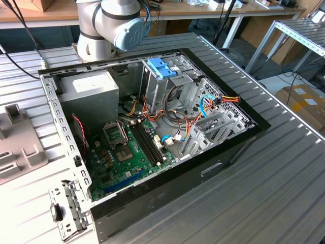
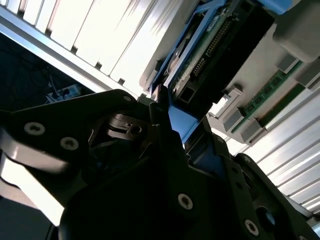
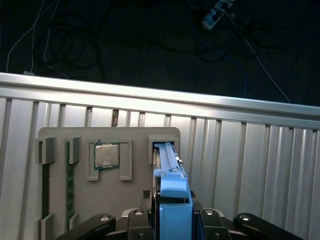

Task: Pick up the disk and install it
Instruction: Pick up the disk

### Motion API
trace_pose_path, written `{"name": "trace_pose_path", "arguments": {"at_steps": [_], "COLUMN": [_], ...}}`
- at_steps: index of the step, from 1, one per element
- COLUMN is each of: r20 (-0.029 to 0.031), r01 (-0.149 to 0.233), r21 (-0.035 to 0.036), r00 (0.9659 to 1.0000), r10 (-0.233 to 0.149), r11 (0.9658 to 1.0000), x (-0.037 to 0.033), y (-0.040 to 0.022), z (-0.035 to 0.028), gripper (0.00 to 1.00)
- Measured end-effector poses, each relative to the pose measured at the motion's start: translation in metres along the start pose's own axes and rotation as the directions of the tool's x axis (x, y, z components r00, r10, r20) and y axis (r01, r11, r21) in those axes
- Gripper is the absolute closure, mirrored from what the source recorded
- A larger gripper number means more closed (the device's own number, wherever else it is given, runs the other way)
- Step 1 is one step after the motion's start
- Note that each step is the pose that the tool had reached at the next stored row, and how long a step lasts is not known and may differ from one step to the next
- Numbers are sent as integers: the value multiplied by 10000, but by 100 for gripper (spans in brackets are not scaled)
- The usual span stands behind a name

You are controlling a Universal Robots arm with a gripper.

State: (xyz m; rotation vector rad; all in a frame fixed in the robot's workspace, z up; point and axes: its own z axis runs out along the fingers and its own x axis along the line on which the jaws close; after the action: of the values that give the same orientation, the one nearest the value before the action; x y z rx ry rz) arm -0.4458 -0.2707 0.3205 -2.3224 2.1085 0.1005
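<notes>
Two fingers (image 3: pixel 207 220) are clenched on the bright blue end tab of the disk (image 3: pixel 170 165), one on each side. Disk stands on edge in a slot of a grey holder tray (image 3: pixel 135 136) on the ribbed metal bench (image 3: pixel 250 165). Same tray carries a processor chip (image 3: pixel 106 155) and a memory stick (image 3: pixel 70 185). Exterior view: tray at 9 o'clock of the open computer case (image 1: pixel 167 193).

site: workshop | open computer case (image 1: pixel 203 173) | ribbed metal table (image 1: pixel 274 193) | cardboard boxes (image 1: pixel 304 99)
</notes>
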Motion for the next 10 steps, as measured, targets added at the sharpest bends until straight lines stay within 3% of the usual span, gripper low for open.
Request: {"name": "trace_pose_path", "arguments": {"at_steps": [7,10], "r20": [90,177], "r01": [4,8], "r21": [9,18], "r00": [10000,9998], "r10": [-4,-9], "r11": [10000,10000], "x": [-3,-5], "y": [3,4], "z": [-63,-108], "gripper": [63,63]}}
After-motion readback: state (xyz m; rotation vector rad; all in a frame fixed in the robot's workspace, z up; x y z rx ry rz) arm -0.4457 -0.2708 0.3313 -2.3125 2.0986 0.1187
